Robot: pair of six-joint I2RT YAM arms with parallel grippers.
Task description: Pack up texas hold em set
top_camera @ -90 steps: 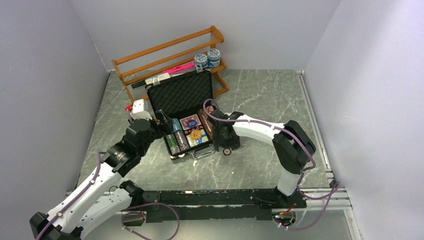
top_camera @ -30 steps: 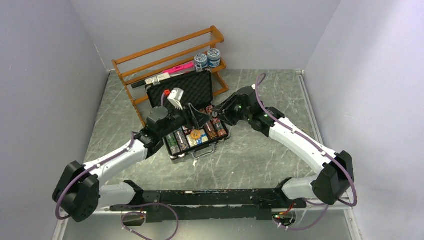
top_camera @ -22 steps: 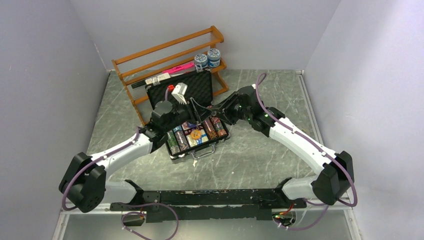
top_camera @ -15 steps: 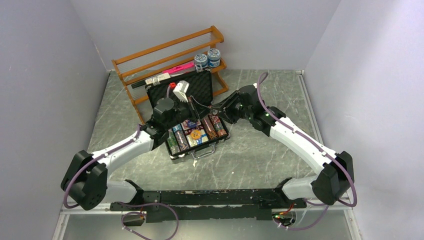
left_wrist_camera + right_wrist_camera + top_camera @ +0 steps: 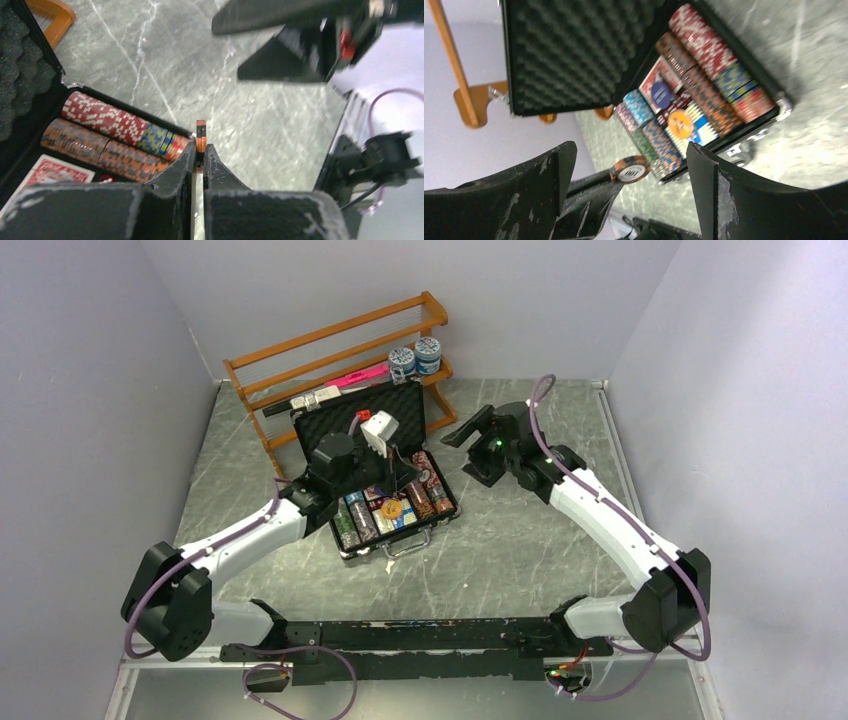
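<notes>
The black case [image 5: 352, 550] lies open on the table with its foam lid [image 5: 365, 425] upright. Chip stacks [image 5: 425, 490], card decks and a round orange disc [image 5: 392, 509] fill its tray. My left gripper [image 5: 408, 468] hovers over the tray's right end, shut on an orange poker chip [image 5: 201, 136] held edge-on. From the right wrist, that chip [image 5: 630, 170] shows a white "100" face, with the case [image 5: 781, 102] behind it. My right gripper [image 5: 462, 435] stands open to the right of the case, holding nothing, its fingers [image 5: 706, 170] wide apart.
An orange wooden rack [image 5: 330, 350] stands behind the case, holding two blue-and-white jars [image 5: 415, 358] and a pink item [image 5: 362, 377]. A small white scrap [image 5: 390, 565] lies in front of the case handle. Grey walls close in on three sides.
My left gripper has shut on the orange chip over the case's right end. My right gripper has opened and drawn back to the right, away from the case.
</notes>
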